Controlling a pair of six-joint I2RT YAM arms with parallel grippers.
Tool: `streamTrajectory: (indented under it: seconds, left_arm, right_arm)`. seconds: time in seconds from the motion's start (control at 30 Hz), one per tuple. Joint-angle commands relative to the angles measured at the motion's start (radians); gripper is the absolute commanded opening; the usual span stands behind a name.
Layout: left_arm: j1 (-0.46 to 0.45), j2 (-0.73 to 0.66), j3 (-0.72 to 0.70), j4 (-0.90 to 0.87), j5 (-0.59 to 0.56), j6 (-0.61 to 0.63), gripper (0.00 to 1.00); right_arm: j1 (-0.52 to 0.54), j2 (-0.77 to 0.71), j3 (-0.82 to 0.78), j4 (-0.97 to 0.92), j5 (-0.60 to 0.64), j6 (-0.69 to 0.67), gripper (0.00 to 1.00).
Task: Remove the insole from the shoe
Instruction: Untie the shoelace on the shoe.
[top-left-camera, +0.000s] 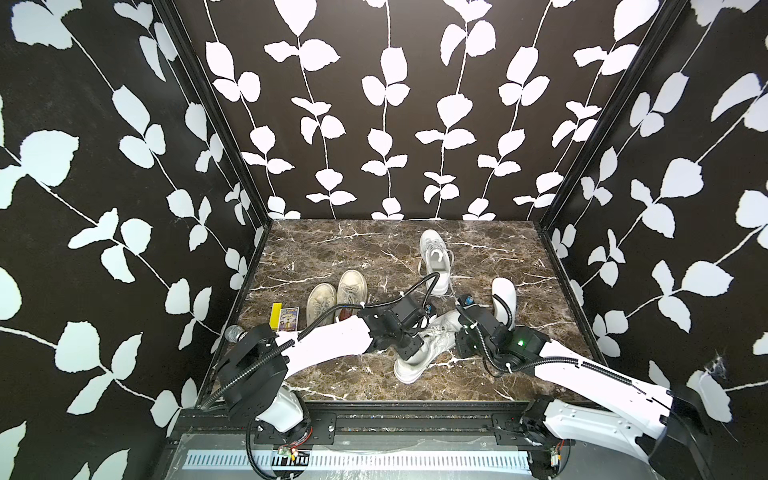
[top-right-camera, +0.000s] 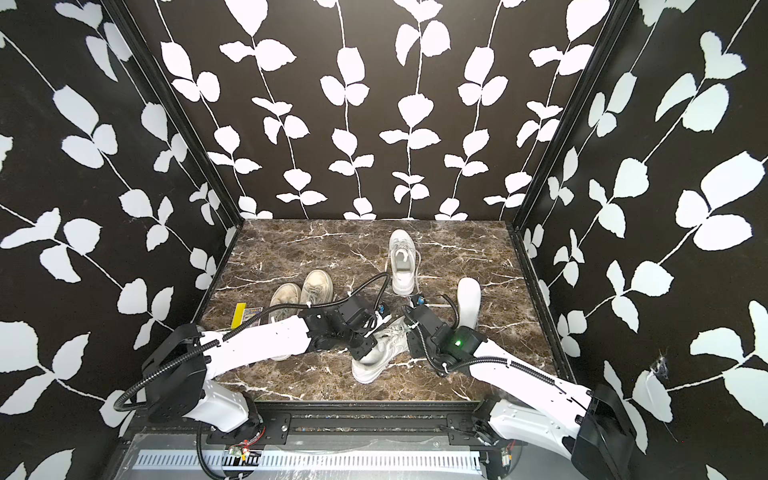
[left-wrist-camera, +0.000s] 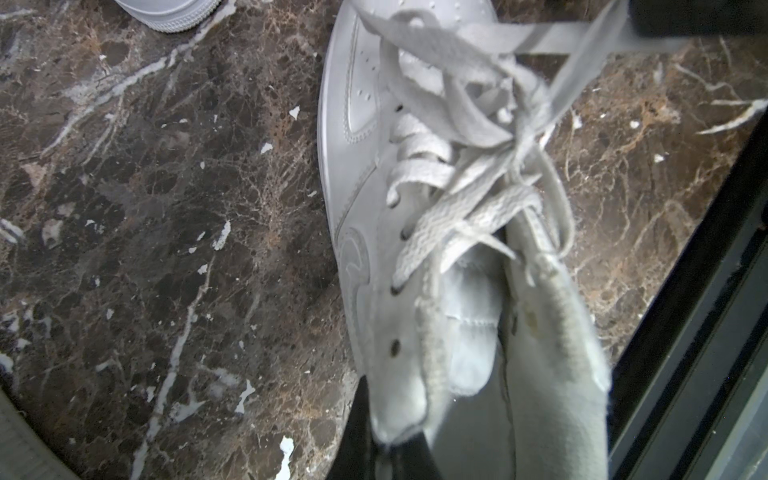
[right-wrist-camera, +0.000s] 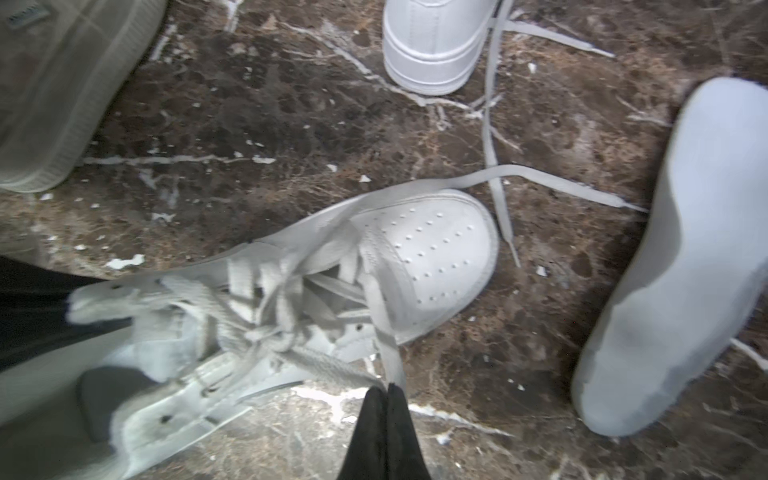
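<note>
White sneaker (top-left-camera: 436, 340), lower centre of worktop (top-left-camera: 332, 257); we see L tool (left-wrist-camera: 390, 449) clamped on its upper edge, R tool (right-wrist-camera: 386, 399) pinching a lace (right-wrist-camera: 386, 353).

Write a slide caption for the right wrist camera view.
Right gripper pinches a shoelace of the white sneaker on the marble table; a loose insole lies beside it.
</note>
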Motion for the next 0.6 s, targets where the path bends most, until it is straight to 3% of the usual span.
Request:
streamTrajectory:
  seconds: [0.0,0.23,0.57]
  left_arm:
    - [-0.007,-0.027,-0.017,0.034,0.007,0.005,0.00]
    - [-0.007,-0.042,-0.037,0.043,0.000,0.001,0.00]
    - [-0.007,-0.048,-0.020,0.027,-0.019,0.013,0.00]
  right_arm:
    - [-0.012,-0.025,0.045,-0.053,0.125,0.036,0.00]
    - [-0.111,-0.081,0.048,-0.088,0.192,0.085,0.00]
    - [-0.262,-0.114,0.092,-0.097,0.182,0.073,0.00]
